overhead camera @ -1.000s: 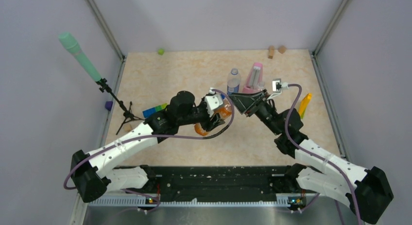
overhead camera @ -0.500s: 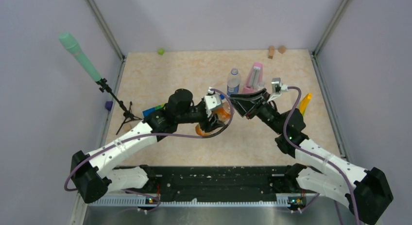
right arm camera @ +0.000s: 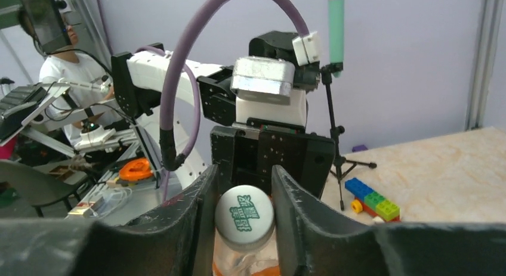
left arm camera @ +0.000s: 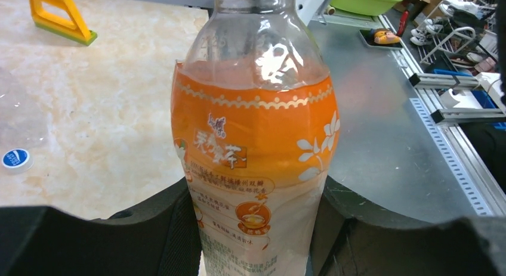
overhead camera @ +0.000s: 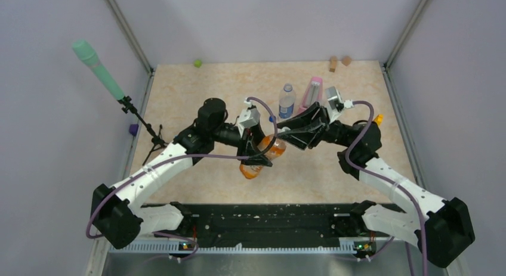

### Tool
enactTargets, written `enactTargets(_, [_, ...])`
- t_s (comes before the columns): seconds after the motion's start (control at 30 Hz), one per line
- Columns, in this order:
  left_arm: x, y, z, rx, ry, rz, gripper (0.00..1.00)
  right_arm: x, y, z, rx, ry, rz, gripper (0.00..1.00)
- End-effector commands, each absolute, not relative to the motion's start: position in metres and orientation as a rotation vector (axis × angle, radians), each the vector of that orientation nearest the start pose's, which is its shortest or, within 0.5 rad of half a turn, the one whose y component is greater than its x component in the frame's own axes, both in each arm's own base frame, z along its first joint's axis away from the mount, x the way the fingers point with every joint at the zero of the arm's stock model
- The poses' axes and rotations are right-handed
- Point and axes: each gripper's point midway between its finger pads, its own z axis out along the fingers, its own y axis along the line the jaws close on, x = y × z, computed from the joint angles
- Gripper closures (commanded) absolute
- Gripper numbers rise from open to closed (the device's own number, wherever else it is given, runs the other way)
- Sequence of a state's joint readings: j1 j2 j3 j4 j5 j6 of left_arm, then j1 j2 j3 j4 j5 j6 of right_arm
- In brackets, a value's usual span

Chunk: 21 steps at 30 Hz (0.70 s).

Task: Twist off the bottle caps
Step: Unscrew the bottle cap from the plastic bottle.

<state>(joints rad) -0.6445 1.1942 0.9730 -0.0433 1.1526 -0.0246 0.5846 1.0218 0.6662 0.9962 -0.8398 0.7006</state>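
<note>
Right wrist view: a white round plastic cap (right arm camera: 244, 215) is pinched by the right jaws; its orange-labelled clear bottle (left arm camera: 253, 168) is clamped by the left jaws.

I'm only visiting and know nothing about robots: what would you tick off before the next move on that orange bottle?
1. The left gripper is clamped around the orange bottle: ok.
2. The right gripper has a finger on each side of the white cap: ok.
3. Cap still on the neck: ok.
4. Bottle lifted off the table: ok.
5. Grip firm enough to twist without slipping: cannot tell.
</note>
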Motion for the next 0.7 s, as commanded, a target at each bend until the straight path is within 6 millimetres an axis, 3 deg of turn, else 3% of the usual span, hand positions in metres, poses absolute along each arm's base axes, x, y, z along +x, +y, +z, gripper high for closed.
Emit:
enactTargets(0.0, [0.167,-0.31,0.299,1.313,1.381,-1.361,1.0,0.169,0.28,0.381,-0.72,1.122,1.485,0.45])
enactTargets(0.03, [0.175,-0.308,0.296,1.292,1.41,-1.293,1.0,0.184,0.272,0.386,-0.593,1.144,1.438,0.37])
enactTargets(0.17, [0.204,-0.296,0.291,1.167,1.477,-1.055,1.0,0.204,0.245,0.393,-0.279,1.153,1.403,0.28])
enactTargets(0.33, [0.216,-0.299,0.286,1.128,1.488,-0.878,1.0,0.213,0.235,0.388,-0.124,1.169,1.427,0.25])
enactTargets(0.53, [0.215,-0.314,0.283,1.119,1.493,-0.757,1.0,0.222,0.242,0.383,-0.059,1.201,1.387,0.27])
enactTargets(0.67, [0.217,-0.319,0.281,1.113,1.509,-0.729,1.0,0.224,0.252,0.38,-0.072,1.219,1.364,0.42])
